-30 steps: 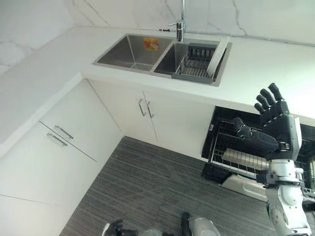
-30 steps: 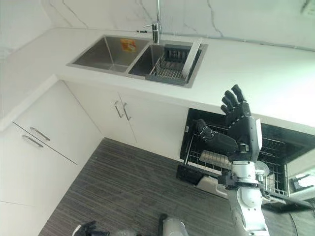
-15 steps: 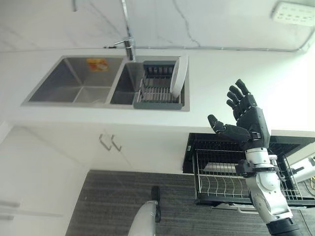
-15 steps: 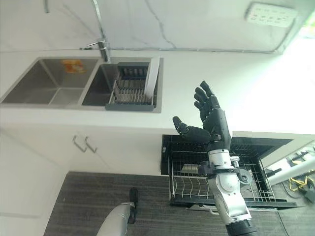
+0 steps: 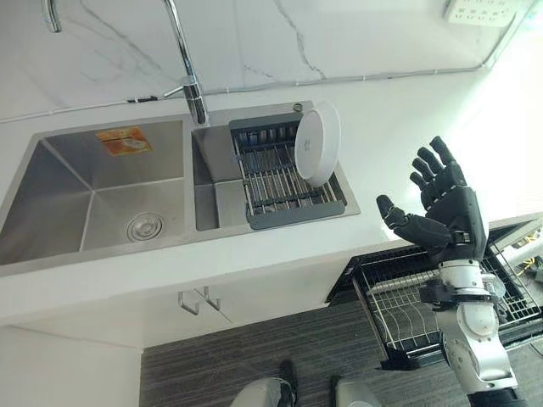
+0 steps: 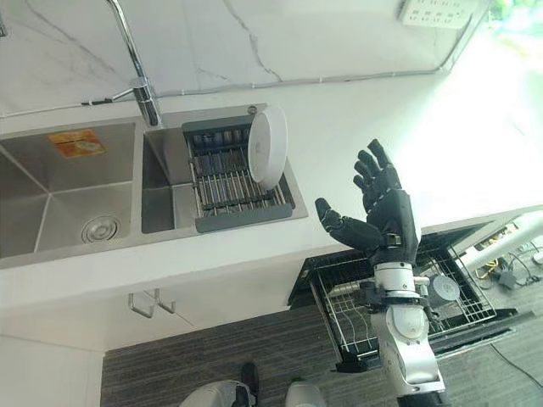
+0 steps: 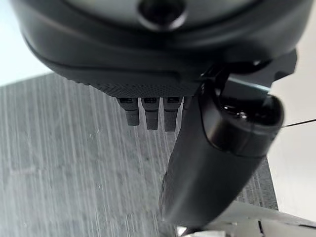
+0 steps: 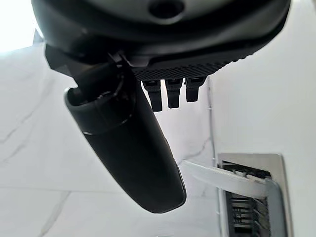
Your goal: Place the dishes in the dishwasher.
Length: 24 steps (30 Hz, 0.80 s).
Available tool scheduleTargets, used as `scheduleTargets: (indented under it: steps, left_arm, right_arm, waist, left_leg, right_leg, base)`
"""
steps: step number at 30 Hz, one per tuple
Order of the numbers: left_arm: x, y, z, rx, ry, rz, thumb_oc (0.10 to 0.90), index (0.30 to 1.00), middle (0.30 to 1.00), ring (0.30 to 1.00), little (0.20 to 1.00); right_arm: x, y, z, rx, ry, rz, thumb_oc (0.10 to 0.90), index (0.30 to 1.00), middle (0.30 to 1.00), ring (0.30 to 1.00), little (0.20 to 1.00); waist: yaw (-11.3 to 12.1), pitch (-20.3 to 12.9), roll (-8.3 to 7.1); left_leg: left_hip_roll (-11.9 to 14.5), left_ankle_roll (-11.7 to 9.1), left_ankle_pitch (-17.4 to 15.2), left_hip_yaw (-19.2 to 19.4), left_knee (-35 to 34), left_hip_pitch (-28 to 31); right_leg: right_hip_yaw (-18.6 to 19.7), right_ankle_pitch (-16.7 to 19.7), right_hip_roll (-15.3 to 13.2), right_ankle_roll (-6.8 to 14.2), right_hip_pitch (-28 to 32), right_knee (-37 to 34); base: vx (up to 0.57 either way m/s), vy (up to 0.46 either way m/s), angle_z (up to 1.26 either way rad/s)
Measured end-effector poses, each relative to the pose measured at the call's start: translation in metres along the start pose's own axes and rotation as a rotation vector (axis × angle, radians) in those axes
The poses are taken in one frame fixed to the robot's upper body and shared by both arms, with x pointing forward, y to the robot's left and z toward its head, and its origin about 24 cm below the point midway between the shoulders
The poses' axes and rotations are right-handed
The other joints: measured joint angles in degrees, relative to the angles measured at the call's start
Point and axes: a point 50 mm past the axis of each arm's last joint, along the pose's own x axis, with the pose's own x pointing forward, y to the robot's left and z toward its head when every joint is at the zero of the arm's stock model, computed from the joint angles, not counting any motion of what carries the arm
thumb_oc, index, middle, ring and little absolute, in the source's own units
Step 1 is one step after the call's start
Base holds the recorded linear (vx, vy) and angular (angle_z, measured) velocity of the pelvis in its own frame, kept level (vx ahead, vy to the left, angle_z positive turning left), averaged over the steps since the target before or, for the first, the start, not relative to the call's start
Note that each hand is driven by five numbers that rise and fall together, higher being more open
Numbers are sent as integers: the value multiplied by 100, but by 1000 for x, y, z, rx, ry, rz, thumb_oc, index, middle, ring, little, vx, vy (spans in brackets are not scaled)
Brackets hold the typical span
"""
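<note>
A white plate [image 5: 317, 144] stands on edge in the grey dish rack [image 5: 273, 174] set in the right sink basin; its rim also shows in the right wrist view as the plate [image 8: 222, 180]. My right hand [image 5: 445, 212] is raised, open and empty, to the right of the rack, over the counter's front edge. Below it the dishwasher's wire rack [image 5: 399, 305] is pulled out. My left hand [image 7: 163, 106] hangs open over the dark floor, holding nothing.
The left sink basin [image 5: 93, 199] has a drain and an orange sticker. A tall faucet [image 5: 188, 68] stands behind the sinks. White counter [image 5: 399, 127] stretches right, with a wall socket [image 5: 479, 12] above. Cabinet handles [image 5: 197, 300] sit below the sink.
The camera has swung and come closer, so the sink and plate now sit larger and nearer the centre. My right hand stays raised and open, now closer to the rack.
</note>
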Motion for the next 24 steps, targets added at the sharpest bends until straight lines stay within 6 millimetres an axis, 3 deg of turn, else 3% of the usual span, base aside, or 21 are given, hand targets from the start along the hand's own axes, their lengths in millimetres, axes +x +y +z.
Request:
scheduleTargets:
  steps: [2, 4, 5, 6, 7, 8, 9, 10, 11, 13, 15, 18, 20, 21, 22, 23, 24]
  left_arm:
    - [0, 0, -2, -2, 5, -1, 800, 900, 900, 900, 900]
    - [0, -1, -5, -12, 11, -2, 800, 900, 900, 900, 900]
    - [0, -1, -10, -43, 19, -4, 800, 900, 900, 900, 900]
    - [0, 1, -14, -50, 34, 1, 800, 900, 900, 900, 900]
    - [0, 1, -17, -66, 41, 1, 800, 900, 900, 900, 900]
    - [0, 0, -17, -104, 42, -2, 800, 900, 900, 900, 900]
    - [-1, -3, -25, -132, 63, -8, 800, 900, 900, 900, 900]
    - [-1, -3, -27, -132, 69, 0, 800, 900, 900, 900, 900]
    - [-1, -3, -25, -131, 58, 3, 800, 900, 900, 900, 900]
    - [0, -10, -23, -131, 54, -11, 800, 900, 900, 900, 900]
    - [-1, -8, -29, -132, 72, -4, 800, 900, 900, 900, 900]
    - [-1, -9, -34, -133, 83, -7, 800, 900, 900, 900, 900]
    - [-1, -7, -36, -135, 87, -1, 800, 900, 900, 900, 900]
    - [-1, -6, -36, -135, 88, 1, 800, 900, 900, 900, 900]
    - [-2, -8, -42, -137, 104, -2, 800, 900, 900, 900, 900]
    - [-3, -8, -51, -140, 126, 1, 800, 900, 900, 900, 900]
    - [-3, -6, -53, -140, 129, 5, 800, 900, 900, 900, 900]
  right_arm:
    - [0, 1, 0, 3, 3, 18, 800, 900, 900, 900, 900]
    - [0, 2, -1, 27, 5, 26, 800, 900, 900, 900, 900]
    - [1, 5, -2, 37, 8, 36, 800, 900, 900, 900, 900]
    - [1, 7, -2, 46, 12, 45, 800, 900, 900, 900, 900]
    - [0, 7, -3, 48, 14, 47, 800, 900, 900, 900, 900]
    - [2, 8, -2, 47, 9, 51, 800, 900, 900, 900, 900]
    - [3, 9, -1, 42, 8, 64, 800, 900, 900, 900, 900]
    - [1, 10, -3, 44, 20, 63, 800, 900, 900, 900, 900]
    - [0, 10, -3, 45, 23, 59, 800, 900, 900, 900, 900]
    - [1, 10, -3, 44, 20, 62, 800, 900, 900, 900, 900]
    - [1, 11, -4, 43, 33, 65, 800, 900, 900, 900, 900]
    - [2, 11, -4, 43, 34, 65, 800, 900, 900, 900, 900]
    - [3, 11, -5, 44, 42, 67, 800, 900, 900, 900, 900]
    - [5, 12, -5, 43, 40, 71, 800, 900, 900, 900, 900]
    - [6, 13, -4, 39, 41, 80, 800, 900, 900, 900, 900]
    - [7, 14, -4, 41, 41, 83, 800, 900, 900, 900, 900]
    - [7, 15, -5, 42, 42, 88, 800, 900, 900, 900, 900]
  waist:
    - [52, -2, 55]
    - [177, -10, 124]
    - [352, -12, 164]
    - [368, -16, 159]
    - [360, -20, 94]
    - [346, 8, -1]
    - [480, -69, 180]
    - [471, -94, 89]
    - [436, -119, 47]
    - [469, -130, 105]
    - [532, -138, 73]
    - [591, -139, 28]
    - [610, -140, -110]
    - [615, -127, -142]
    - [636, -169, -68]
    - [610, -219, -43]
    - [615, -248, -118]
  left_leg:
    - [10, -12, 98, 109, -205, 101]
    - [143, -102, 147, 353, -359, 117]
    - [253, -251, 160, 520, -441, 117]
    - [302, -519, 141, 574, -448, 92]
    - [283, -911, 49, 680, -458, 81]
    - [307, -756, -281, 712, 178, -99]
    - [777, -414, -685, 253, 995, -345]
    - [620, -536, -549, 281, 880, -345]
    - [500, -781, -389, 272, 575, -276]
    - [501, -730, -298, 310, 249, -165]
    - [528, -878, -200, 344, 159, -115]
    - [539, -881, -198, 364, 21, -93]
    - [521, -990, -200, 487, -114, -9]
    - [577, -826, -293, 476, 337, -116]
    - [750, -916, -453, 358, 524, -78]
    - [800, -791, -338, 399, 448, -112]
    - [764, -805, -330, 422, 322, -80]
  right_leg:
    - [-199, 113, 9, 17, 10, -26]
    - [-678, 320, 55, -37, -34, -28]
    - [-1088, 453, 103, -55, -77, -54]
    - [-1245, 484, 151, -64, -10, -166]
    - [-1297, 547, 127, -106, 103, -339]
    - [-1430, 895, -95, -119, 82, -386]
    - [-1461, 745, 23, -36, -161, 63]
    - [-1444, 661, -117, 78, -300, 283]
    - [-1501, 656, -231, 49, -340, 222]
    - [-1539, 748, -238, 47, -244, -76]
    - [-1527, 780, -208, 33, -219, -58]
    - [-1490, 778, -157, -34, -238, -43]
    - [-1506, 869, -212, -243, -254, -151]
    - [-1529, 945, -242, -343, -267, -97]
    - [-1559, 934, -158, -326, -290, -12]
    - [-1578, 913, -121, -275, -253, 31]
    - [-1526, 896, -130, -257, -295, 86]
  base:
    - [-64, 45, -31]
    - [-100, -3, -64]
    - [-99, -51, -99]
    - [-110, -88, -84]
    - [-107, -122, -45]
    - [-80, -118, -68]
    - [-66, -120, -67]
    - [-47, -101, -43]
    - [-51, -96, 13]
    - [-38, -119, 21]
    - [-27, -121, 18]
    - [-15, -89, 30]
    - [-25, -101, 34]
    - [-22, -66, -1]
    - [-18, -51, -1]
    - [-27, -62, -5]
    - [-35, -74, 9]
